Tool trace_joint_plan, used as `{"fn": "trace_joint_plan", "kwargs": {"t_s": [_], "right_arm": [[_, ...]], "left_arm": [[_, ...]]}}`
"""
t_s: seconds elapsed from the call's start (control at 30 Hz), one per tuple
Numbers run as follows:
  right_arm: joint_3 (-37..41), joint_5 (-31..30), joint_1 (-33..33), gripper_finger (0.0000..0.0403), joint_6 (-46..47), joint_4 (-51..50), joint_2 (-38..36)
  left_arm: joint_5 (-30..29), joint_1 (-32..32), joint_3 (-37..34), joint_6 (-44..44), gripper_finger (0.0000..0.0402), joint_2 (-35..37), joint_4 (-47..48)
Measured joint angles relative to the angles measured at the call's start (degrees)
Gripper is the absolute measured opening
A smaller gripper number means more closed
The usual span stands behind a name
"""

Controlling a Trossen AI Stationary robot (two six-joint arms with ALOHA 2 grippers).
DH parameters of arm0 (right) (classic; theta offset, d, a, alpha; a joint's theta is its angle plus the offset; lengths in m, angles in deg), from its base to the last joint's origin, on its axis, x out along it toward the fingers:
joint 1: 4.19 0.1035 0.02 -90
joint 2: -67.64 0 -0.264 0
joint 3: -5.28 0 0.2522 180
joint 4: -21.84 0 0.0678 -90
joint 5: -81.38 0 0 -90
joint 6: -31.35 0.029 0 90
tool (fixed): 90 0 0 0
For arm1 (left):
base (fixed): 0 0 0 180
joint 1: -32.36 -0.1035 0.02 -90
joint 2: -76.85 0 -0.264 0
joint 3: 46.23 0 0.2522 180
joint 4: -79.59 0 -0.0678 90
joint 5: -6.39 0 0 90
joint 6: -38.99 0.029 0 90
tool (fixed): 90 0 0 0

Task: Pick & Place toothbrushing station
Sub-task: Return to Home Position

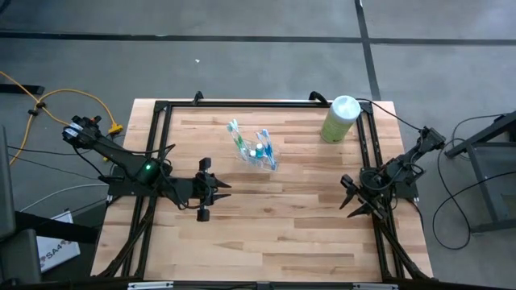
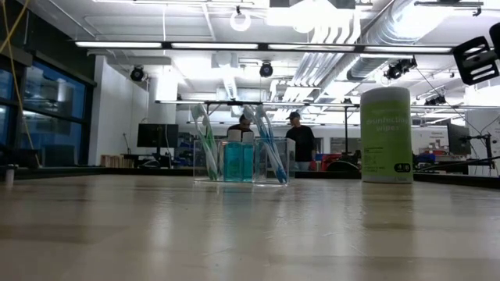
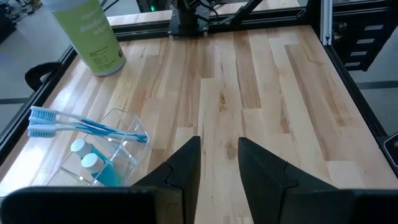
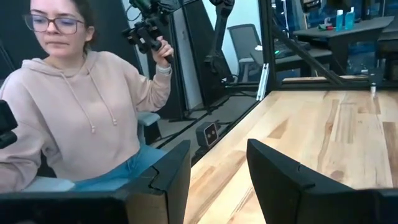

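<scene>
The toothbrushing station (image 1: pixel 255 148) is a small clear plastic holder standing on the wooden table's far middle. Blue-white and green-white toothbrushes lean in it, with two small blue and white tubes. It also shows in the low view (image 2: pixel 239 157) and the left wrist view (image 3: pixel 102 152). My left gripper (image 1: pixel 224 190) is open and empty, level above the table, nearer and to the left of the station, and shows in its wrist view (image 3: pixel 219 155). My right gripper (image 1: pixel 347 198) is open and empty at the table's right side, and shows in its wrist view (image 4: pixel 217 165).
A large pale green canister with a white top (image 1: pixel 340 119) stands at the far right, also in the low view (image 2: pixel 386 134). A black frame (image 1: pixel 242 103) runs along the table's edges. A person in a pink hoodie (image 4: pixel 68 106) sits beside the table.
</scene>
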Motion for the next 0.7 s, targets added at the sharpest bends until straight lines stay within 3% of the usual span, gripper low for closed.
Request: {"fn": "trace_joint_plan", "kwargs": {"t_s": [0.7], "right_arm": [[0.1,-0.2,0.0,0.0149,0.3,-0.3,4.0]], "left_arm": [[0.0,0.0,0.0,0.0,0.01,0.0,0.0]]}}
